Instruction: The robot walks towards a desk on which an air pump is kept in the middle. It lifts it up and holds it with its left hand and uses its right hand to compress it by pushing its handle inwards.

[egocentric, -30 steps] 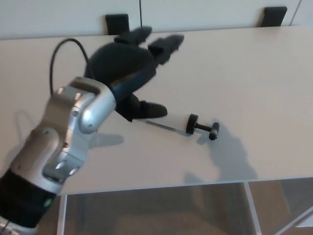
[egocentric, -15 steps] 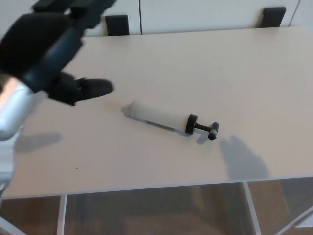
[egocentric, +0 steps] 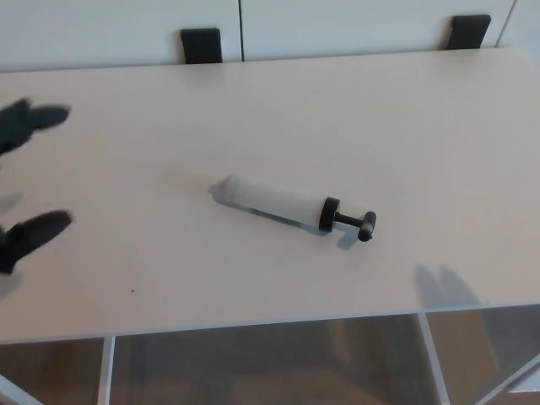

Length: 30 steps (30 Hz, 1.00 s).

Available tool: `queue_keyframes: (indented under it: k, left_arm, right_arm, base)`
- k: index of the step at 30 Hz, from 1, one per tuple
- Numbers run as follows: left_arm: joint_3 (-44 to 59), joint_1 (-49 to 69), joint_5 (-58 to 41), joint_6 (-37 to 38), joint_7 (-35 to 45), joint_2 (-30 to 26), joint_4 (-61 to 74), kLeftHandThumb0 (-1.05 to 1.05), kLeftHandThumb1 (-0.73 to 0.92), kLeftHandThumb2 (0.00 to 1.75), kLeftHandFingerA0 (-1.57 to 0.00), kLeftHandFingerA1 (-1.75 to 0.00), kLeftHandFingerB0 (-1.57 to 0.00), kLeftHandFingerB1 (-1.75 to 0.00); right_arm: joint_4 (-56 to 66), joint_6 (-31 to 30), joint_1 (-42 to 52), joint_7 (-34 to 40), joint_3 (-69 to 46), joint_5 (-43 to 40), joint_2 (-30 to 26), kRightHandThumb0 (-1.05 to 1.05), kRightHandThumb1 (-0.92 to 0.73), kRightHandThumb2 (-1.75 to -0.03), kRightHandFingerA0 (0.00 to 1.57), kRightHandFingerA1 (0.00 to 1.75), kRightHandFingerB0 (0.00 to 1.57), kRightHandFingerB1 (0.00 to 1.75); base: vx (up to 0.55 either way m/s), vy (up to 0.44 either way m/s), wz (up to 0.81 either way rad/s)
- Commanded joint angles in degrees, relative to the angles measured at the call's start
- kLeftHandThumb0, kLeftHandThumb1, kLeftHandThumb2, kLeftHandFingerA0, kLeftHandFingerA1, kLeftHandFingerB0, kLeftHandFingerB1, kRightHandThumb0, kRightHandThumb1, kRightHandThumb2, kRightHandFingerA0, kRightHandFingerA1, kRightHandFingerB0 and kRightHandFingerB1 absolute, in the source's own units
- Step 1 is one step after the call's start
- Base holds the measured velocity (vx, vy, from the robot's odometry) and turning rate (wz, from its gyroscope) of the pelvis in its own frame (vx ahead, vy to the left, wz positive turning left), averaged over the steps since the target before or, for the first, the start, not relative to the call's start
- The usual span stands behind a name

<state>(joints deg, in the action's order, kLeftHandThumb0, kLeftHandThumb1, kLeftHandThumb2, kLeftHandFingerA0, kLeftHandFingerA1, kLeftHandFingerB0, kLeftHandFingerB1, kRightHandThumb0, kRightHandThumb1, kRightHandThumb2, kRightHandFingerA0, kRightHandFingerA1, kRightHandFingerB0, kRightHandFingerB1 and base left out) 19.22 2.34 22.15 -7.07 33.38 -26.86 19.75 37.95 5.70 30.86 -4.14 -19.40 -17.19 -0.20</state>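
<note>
The air pump (egocentric: 291, 206) lies flat in the middle of the pale desk (egocentric: 380, 110), a white barrel with a black collar and a short black T-handle (egocentric: 364, 225) pointing right. Only the black fingers (egocentric: 34, 229) of my left hand (egocentric: 21, 177) show at the left edge, spread apart and holding nothing, well left of the pump. My right hand is out of sight; a faint shadow falls on the desk near the front right edge.
Two black brackets (egocentric: 201, 43) (egocentric: 468, 29) sit at the desk's far edge against a white wall. The desk's front edge (egocentric: 253, 327) runs across the lower picture, with floor and white frame legs below.
My left arm has pulled back to the left and away from the pump, uncovering the barrel. The pump has stayed in place. The shadow at the front right has shifted right.
</note>
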Motion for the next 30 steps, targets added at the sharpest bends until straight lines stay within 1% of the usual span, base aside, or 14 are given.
queue_keyframes:
  k: [1,7,8,9,10,12,13,14,15,17,18,24,25,30]
  left_arm:
    - [70.0,51.9,-85.2,-12.9,59.1,-25.4,8.7,-0.55,0.92,0.85,-0.12,-0.38,-0.23,-0.31]
    - [68.3,53.7,-86.2,-6.9,59.1,-24.5,7.8,-0.75,0.92,0.74,-0.12,-0.40,-0.24,-0.32]
    - [68.1,52.5,-87.7,-7.9,59.1,-23.8,6.5,-0.68,0.85,0.65,-0.24,-0.40,-0.33,-0.33]
    - [68.1,51.7,-88.8,-8.8,59.1,-23.3,5.6,-0.68,0.85,0.65,-0.24,-0.40,-0.33,-0.33]
    - [66.1,56.0,-87.1,-7.9,59.1,-22.6,4.4,-0.70,0.74,1.07,-0.11,-0.49,-0.23,-0.48]
    - [63.6,62.2,-84.8,-6.0,59.1,-22.0,3.4,-0.70,0.74,1.07,-0.11,-0.49,-0.23,-0.48]
    - [63.1,63.1,-83.2,-5.1,59.1,-21.1,2.3,-0.58,0.92,0.73,-0.19,-0.41,-0.33,-0.34]
    - [63.2,63.0,-82.5,-4.7,59.1,-20.6,1.6,-0.58,0.92,0.73,-0.19,-0.41,-0.33,-0.34]
    - [60.1,56.9,-84.5,-11.2,59.1,-19.1,-5.0,-0.75,0.54,0.58,-0.25,-0.41,-0.35,-0.32]
    - [57.7,52.5,-86.3,-16.1,59.1,-18.1,-9.8,-0.75,0.54,0.58,-0.25,-0.41,-0.35,-0.32]
    - [51.7,46.8,-84.7,-17.3,59.1,-19.4,-20.7,-0.70,0.39,0.74,-0.18,-0.39,-0.25,-0.40]
    - [42.4,41.1,-74.6,-11.5,59.1,-18.4,-37.2,-0.71,0.43,0.88,-0.35,-0.54,-0.20,-0.42]
    - [40.9,41.7,-72.0,-10.4,59.1,-18.7,-38.6,-0.75,0.54,0.57,-0.32,-0.42,-0.35,-0.33]
    - [32.7,39.8,-61.3,-4.9,59.1,-20.5,-50.3,-0.72,0.55,0.57,-0.28,-0.41,-0.37,-0.33]
  right_arm:
    - [2.9,24.9,19.1,-20.8,-9.4,-18.5,2.1,-0.81,-0.92,-0.71,0.22,0.30,0.13,0.29]
    - [2.6,24.4,19.8,-21.4,-9.5,-19.5,2.1,-0.80,-0.92,-0.68,0.22,0.30,0.14,0.29]
    - [2.1,24.2,19.7,-21.4,-9.7,-19.6,2.0,-0.81,-0.73,-1.02,0.14,0.43,0.09,0.42]
    - [1.7,24.1,19.6,-21.5,-9.9,-19.6,1.9,-0.81,-0.73,-1.02,0.14,0.43,0.09,0.42]
    - [0.1,24.2,19.0,-21.6,-10.1,-19.4,1.8,-0.80,-0.72,-1.02,0.19,0.45,0.14,0.43]
    - [-1.8,24.4,18.2,-21.8,-10.3,-19.2,1.8,-0.80,-0.72,-1.02,0.19,0.45,0.14,0.43]
    - [-2.8,23.9,17.8,-20.9,-10.3,-18.4,1.9,-0.81,-0.72,-1.04,0.21,0.46,0.13,0.44]
    - [-3.3,23.4,17.6,-20.3,-10.3,-17.8,2.0,-0.81,-0.72,-1.04,0.21,0.46,0.13,0.44]
    - [-4.6,22.5,17.2,-19.0,-10.7,-16.9,2.1,-0.81,-0.91,-0.68,0.27,0.34,0.19,0.29]
    - [-5.4,21.8,16.9,-18.1,-11.0,-16.3,2.1,-0.81,-0.91,-0.68,0.27,0.34,0.19,0.29]
    - [-8.7,20.6,15.4,-17.6,-12.1,-15.7,1.0,-0.84,-0.90,-0.68,0.29,0.35,0.21,0.31]
    - [-19.8,17.9,10.9,-17.1,-13.9,-13.9,-1.1,-0.81,-0.91,-0.68,0.30,0.36,0.22,0.32]
    - [-21.0,17.1,10.8,-17.0,-14.0,-13.8,-1.2,-0.84,-0.90,-0.68,0.29,0.36,0.20,0.30]
    - [-28.5,16.3,8.5,-17.2,-15.0,-12.9,-2.0,-0.81,-0.90,-0.68,0.24,0.39,0.19,0.32]
  base:
    - [0.00,0.000,0.00]
    - [0.00,0.000,0.00]
    - [0.00,0.000,0.00]
    - [0.00,0.000,0.00]
    - [0.00,0.000,0.00]
    - [0.00,0.000,0.00]
    - [0.00,0.000,0.00]
    - [0.00,0.000,0.00]
    - [0.00,0.000,0.00]
    - [0.00,0.000,0.00]
    - [0.00,0.000,0.00]
    - [0.00,0.000,0.00]
    - [0.00,0.000,0.00]
    - [0.00,0.000,0.00]
